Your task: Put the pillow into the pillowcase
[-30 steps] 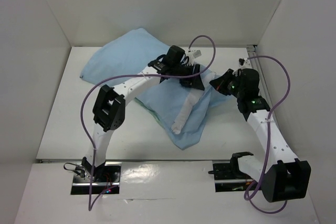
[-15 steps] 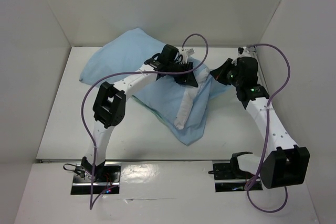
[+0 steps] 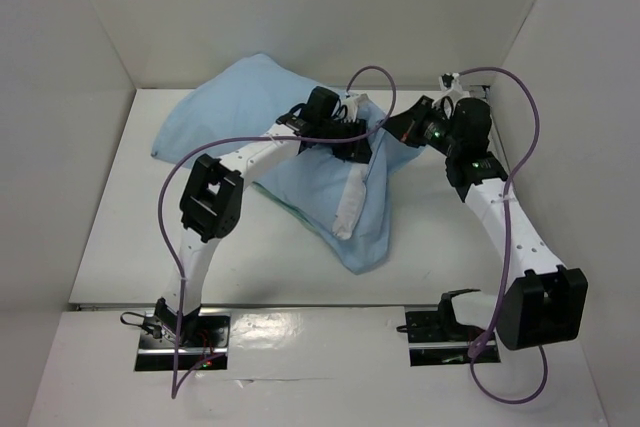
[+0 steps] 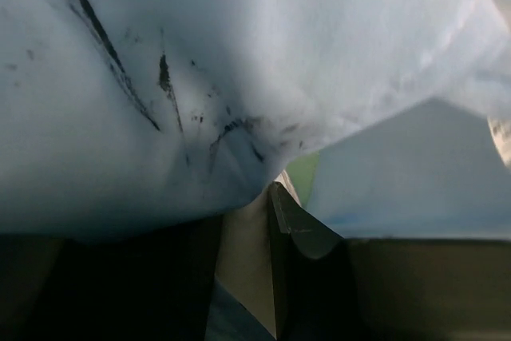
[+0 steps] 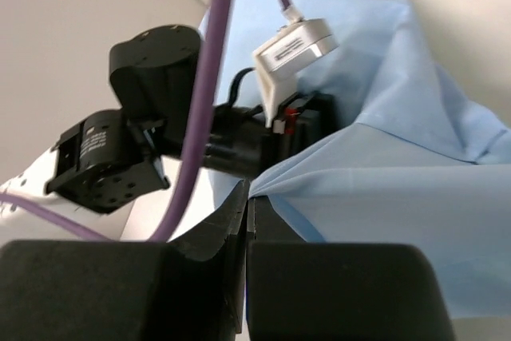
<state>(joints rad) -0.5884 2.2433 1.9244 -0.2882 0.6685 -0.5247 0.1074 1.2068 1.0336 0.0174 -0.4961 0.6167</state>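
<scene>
The light blue pillowcase (image 3: 230, 112) lies bunched from the back left to the middle of the table. A narrow white strip of the pillow (image 3: 352, 205) shows at its front opening; the rest of the pillow is hidden. My left gripper (image 3: 356, 150) is at that opening, with cloth draped over its fingertips. In the left wrist view the gripper (image 4: 243, 221) has a gap between its jaws, with pale fabric with black smudges (image 4: 200, 61) resting above. My right gripper (image 3: 397, 132) is shut on the pillowcase edge (image 5: 399, 189) and holds it lifted beside the left wrist (image 5: 160, 133).
White walls close the table in at the back, left and right. Purple cables (image 3: 370, 77) loop over both arms near the pillowcase. A sliver of green cloth (image 4: 302, 177) shows beside the left gripper's right finger.
My right gripper has moved back and left with the pillowcase edge, drawing the cloth over the left gripper. The white strip is shorter and more covered. The left gripper has shifted slightly back.
</scene>
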